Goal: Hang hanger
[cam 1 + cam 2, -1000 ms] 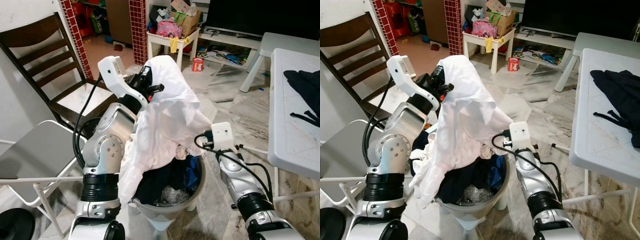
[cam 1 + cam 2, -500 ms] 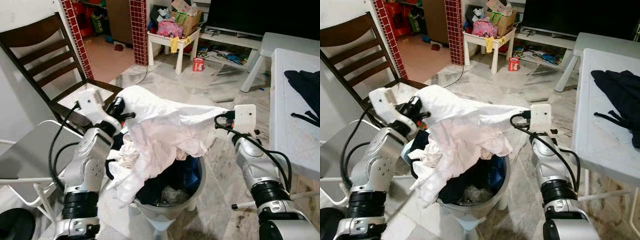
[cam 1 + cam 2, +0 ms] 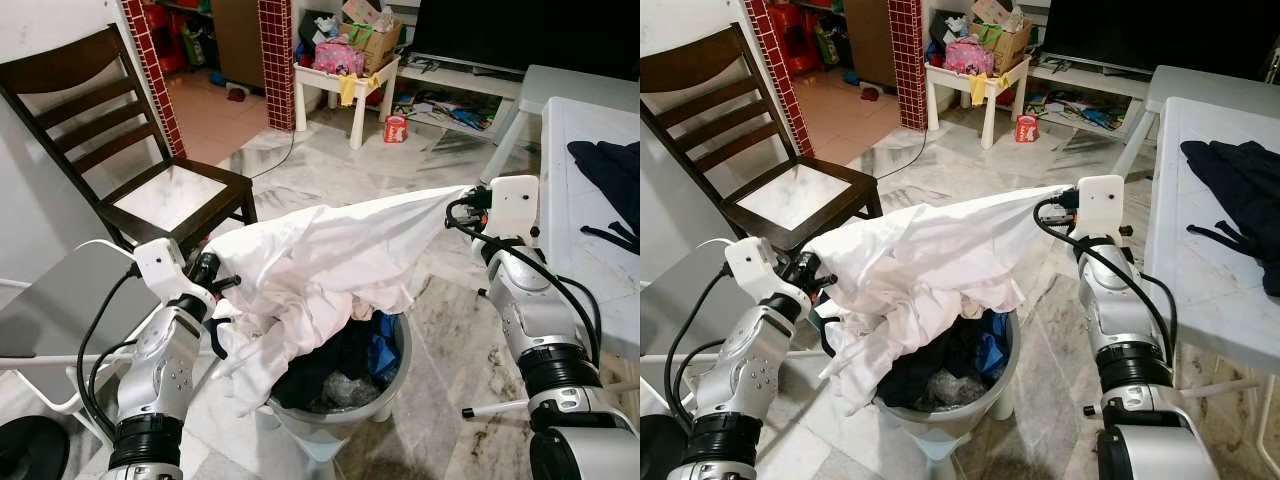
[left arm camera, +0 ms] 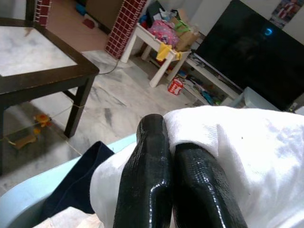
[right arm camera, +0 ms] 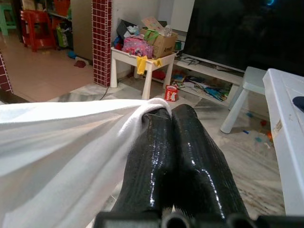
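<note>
Left eye view: a white garment (image 3: 330,250) is held stretched between both arms above a grey laundry basket (image 3: 385,398) on the marble floor (image 3: 330,170). The left gripper (image 4: 164,156) is pinched closed on one edge of the cloth, low and near a dark wooden chair (image 3: 110,140). The right gripper (image 5: 171,137) is clamped on the opposite corner, raised higher, beside a white surface (image 3: 590,230) carrying a dark garment (image 3: 610,170). Loose folds of the white garment hang into the basket, over dark and blue clothes (image 3: 360,350). No hanger can be made out. A small white side table (image 3: 345,85) stands farther back.
</note>
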